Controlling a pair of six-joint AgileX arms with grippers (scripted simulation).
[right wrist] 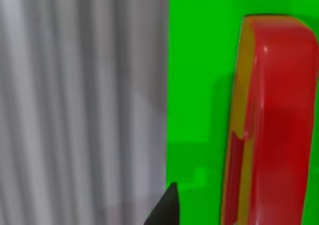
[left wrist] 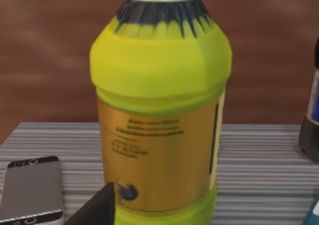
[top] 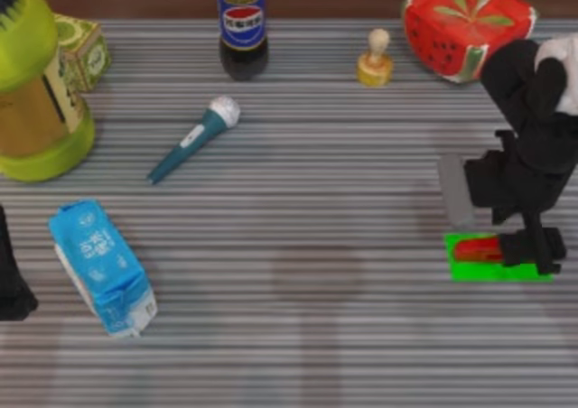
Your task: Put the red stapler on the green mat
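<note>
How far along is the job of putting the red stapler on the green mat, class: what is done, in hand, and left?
Done: the red stapler already lies over the green mat at the table's right. In hand: the right gripper hangs directly over the stapler's end; its grip cannot be judged. Left: letting go, if it holds, and pulling clear. The left arm sits parked at the left edge.

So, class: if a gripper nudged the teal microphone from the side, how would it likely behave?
The teal microphone lies flat on the table, so tipping seems unlikely. Its round body would probably roll, curving, since the head looks wider than the handle. It appears rigid, so likely no bending.
</note>
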